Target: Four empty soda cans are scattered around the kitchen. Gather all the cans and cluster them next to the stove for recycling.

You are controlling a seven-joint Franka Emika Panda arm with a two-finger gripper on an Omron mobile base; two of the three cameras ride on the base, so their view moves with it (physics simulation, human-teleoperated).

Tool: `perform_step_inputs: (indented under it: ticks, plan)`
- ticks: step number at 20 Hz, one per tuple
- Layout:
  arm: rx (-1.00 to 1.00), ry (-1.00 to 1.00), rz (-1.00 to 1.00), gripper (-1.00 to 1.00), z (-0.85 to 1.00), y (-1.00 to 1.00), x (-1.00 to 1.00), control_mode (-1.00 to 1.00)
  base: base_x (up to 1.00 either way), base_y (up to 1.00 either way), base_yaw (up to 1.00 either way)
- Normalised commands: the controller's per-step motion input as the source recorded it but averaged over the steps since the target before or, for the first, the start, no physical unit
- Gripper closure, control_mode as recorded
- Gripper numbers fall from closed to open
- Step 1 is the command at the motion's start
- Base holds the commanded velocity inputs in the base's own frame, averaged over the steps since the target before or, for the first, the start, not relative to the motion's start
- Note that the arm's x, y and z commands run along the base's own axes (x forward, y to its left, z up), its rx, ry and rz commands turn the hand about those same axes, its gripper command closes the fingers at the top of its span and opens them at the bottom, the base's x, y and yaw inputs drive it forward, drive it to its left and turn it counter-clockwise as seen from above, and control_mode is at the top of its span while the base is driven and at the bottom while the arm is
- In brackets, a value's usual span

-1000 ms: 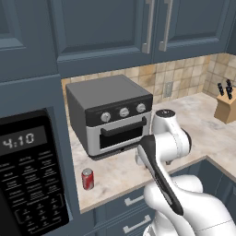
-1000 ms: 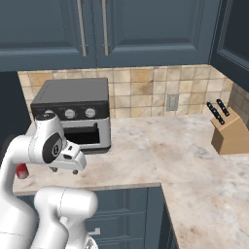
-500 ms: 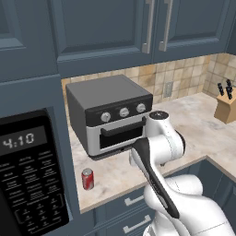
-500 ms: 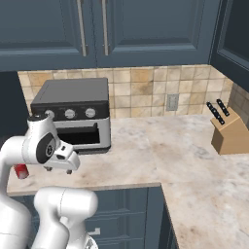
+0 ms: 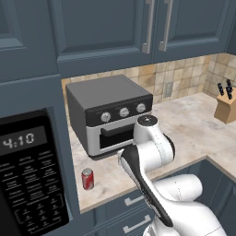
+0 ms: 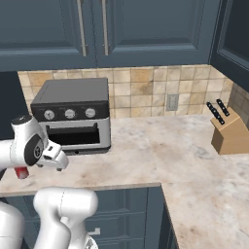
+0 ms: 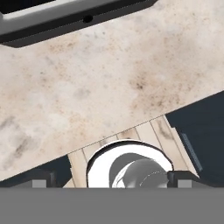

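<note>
can: one red can stands upright on the counter in the lower left of the left base view, near the front edge, just ahead of the toaster oven's left corner; in the right base view only a red sliver shows at the far left, behind the arm
oven: grey toaster oven with three knobs, centre of the left base view, back against the tiled wall
microwave: black panel reading 4:10 at the left edge of the left base view
knife block: wooden block with dark handles at the right of the right base view
gripper: fingertips sit at the two bottom corners of the hand view, gripper spread wide with nothing between, pointing down at the counter edge in front of the oven
arm: white elbow stands in front of the oven
</note>
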Motion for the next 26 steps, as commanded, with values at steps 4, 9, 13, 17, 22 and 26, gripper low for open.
perform_step_inputs:
  ticks: [4,9,13,17,22,26]
  plan:
    - [0.0,-0.05,-0.01,-1.0,0.1,0.11,-0.01,-1.0,0.0,0.0,0.0]
    - [0.0,-0.05,0.0,-1.0,0.06,0.02,0.0,-1.0,0.0,0.0,0.0]
    - [0.0,-0.01,0.0,-1.0,0.0,0.07,-0.01,-1.0,0.0,0.0,0.0]
    - [0.02,0.0,0.07,-1.0,0.03,0.01,-0.15,-1.0,0.0,0.0,0.0]
    - [0.0,0.0,0.01,-1.0,0.0,0.0,-0.03,-1.0,0.0,0.0,0.0]
    - [0.0,-0.03,-0.01,-1.0,0.0,0.03,-0.14,-1.0,0.0,0.0,0.0]
